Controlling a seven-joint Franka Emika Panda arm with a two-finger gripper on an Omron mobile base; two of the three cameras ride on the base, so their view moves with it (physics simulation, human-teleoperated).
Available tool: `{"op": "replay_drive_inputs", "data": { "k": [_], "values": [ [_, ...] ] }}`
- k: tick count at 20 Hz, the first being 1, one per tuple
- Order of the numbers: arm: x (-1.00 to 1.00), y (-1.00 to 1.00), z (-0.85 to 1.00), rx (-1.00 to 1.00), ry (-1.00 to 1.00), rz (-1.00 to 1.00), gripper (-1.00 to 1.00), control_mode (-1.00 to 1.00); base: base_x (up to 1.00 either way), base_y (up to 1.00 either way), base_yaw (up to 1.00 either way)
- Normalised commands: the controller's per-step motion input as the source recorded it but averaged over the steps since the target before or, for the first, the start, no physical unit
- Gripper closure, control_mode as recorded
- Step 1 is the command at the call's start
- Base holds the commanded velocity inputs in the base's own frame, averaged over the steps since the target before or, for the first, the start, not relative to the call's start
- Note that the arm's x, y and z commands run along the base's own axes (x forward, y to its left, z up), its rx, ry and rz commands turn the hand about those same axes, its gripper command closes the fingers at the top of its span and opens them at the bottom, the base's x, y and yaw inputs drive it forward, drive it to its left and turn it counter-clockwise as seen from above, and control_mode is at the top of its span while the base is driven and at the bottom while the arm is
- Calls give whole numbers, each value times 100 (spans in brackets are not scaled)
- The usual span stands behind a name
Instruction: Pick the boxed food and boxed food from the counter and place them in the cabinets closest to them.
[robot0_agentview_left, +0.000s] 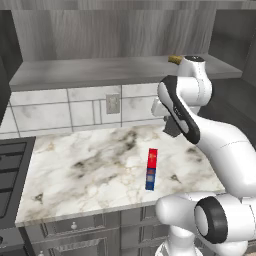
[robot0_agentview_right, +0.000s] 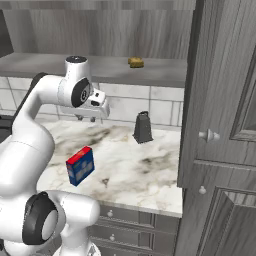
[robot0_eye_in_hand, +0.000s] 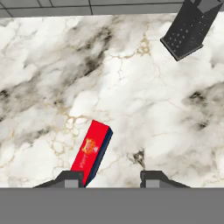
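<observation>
The arm rises from the base, bends at the elbow and reaches forward over the counter (robot0_agentview_left: 90, 165), with the hand level above the slab near the tiled back wall. The gripper (robot0_eye_in_hand: 111, 177) points down at the marble, its jaws wide open and holding nothing. The red box (robot0_agentview_left: 151, 169) stands upright on the counter, in front of the hand and apart from it. The tan box (robot0_agentview_right: 135, 62) sits on the cabinet shelf (robot0_agentview_right: 45, 67) above. A dark grater (robot0_agentview_right: 142, 127) stands by the wall.
</observation>
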Motion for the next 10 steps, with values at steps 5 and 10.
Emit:
{"op": "replay_drive_inputs", "data": {
  "k": [5,10],
  "values": [
    [-15,0,0,0,-2,0,-100,-100,0,0,0],
    [-35,0,0,0,-7,0,-100,-100,0,0,0]
  ]
}}
